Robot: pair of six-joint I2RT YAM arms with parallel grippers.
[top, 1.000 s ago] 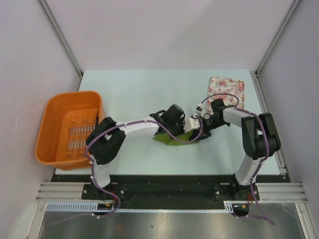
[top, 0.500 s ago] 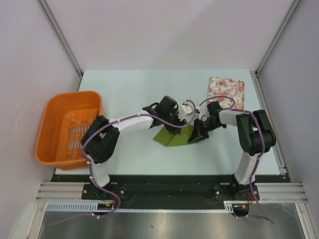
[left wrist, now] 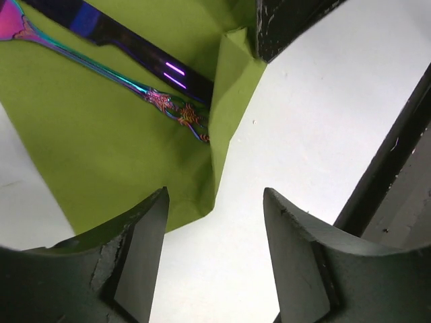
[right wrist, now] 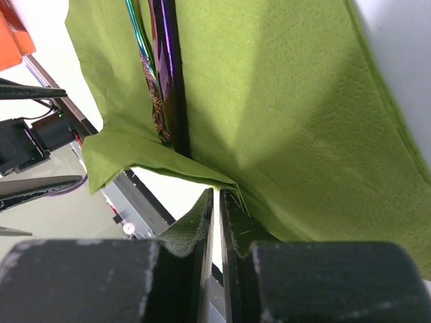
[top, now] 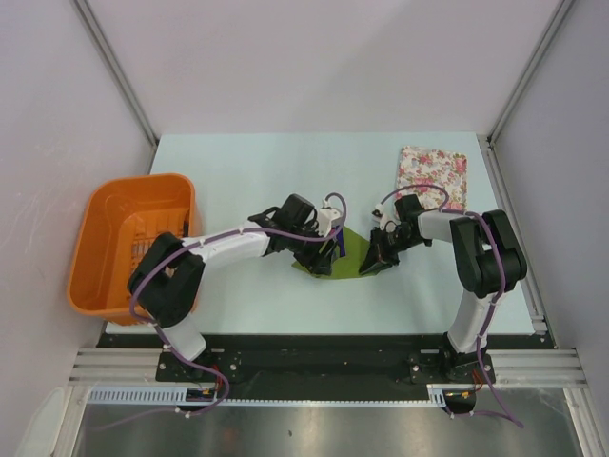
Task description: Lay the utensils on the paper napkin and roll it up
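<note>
At mid-table (top: 247, 171) lies the napkin (top: 348, 251), mostly flat, with both grippers low at it, one from each side. On it rest the utensils (left wrist: 128, 42), side by side, their purple handles running toward a folded-over flap along one edge, where the handle ends meet the fold.

Left gripper (top: 326, 249) stands over the napkin's left part with its jaws wide apart and nothing between them. In its wrist view the gap between the fingers (left wrist: 135, 249) shows bare table. The napkin lies ahead and to the left, its near corner just beside the left fingertip; whether they touch cannot be told. The utensils lie farther ahead, well apart from both fingertips.

Right gripper (top: 374, 262) is at the napkin's right edge, its jaws drawn almost together. In its wrist view the flap's edge runs into the thin slit at the fingertips (right wrist: 199, 219) and is pinched there, raised so that a gap shows beneath the fold. The utensils lie just beyond those tips, on the sheet and against the fold, not in the grip.

Off to the left sits an orange basket (top: 143, 183). A floral pad (top: 433, 176) lies at the far right, apart from the napkin.
</note>
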